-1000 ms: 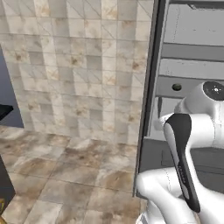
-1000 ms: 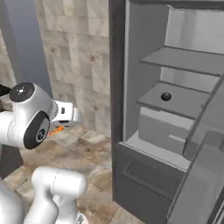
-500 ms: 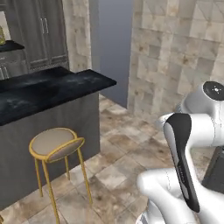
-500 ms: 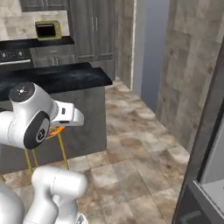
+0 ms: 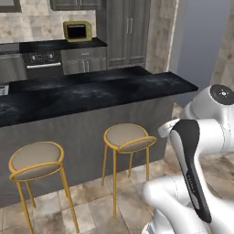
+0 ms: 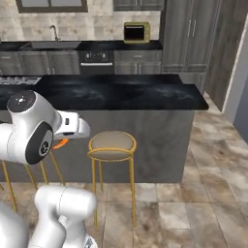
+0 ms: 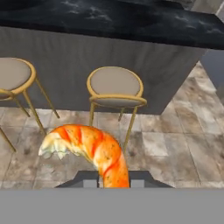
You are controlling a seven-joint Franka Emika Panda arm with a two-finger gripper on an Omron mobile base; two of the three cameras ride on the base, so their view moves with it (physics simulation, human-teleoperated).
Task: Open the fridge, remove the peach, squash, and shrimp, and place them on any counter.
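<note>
Gripper (image 7: pixel 113 183) jaws are pinched on the shrimp (image 7: pixel 89 151), gripping its thicker body end while the curved, striped tail arcs up and to the left of the fingers in the hand view. In the right base view an orange sliver of it shows just beyond the white hand, held in the air above the floor on the near side of the counter (image 6: pixel 121 92), near the gold-legged stools (image 6: pixel 112 143). The shrimp looks light, small and probably slick, with a soft body that could twist or slide out of a narrow pinch. Its thick middle is the safest hold; the thin tail would likely bend. The yellow microwave (image 5: pixel 77 30) sits on the far counter.
</note>
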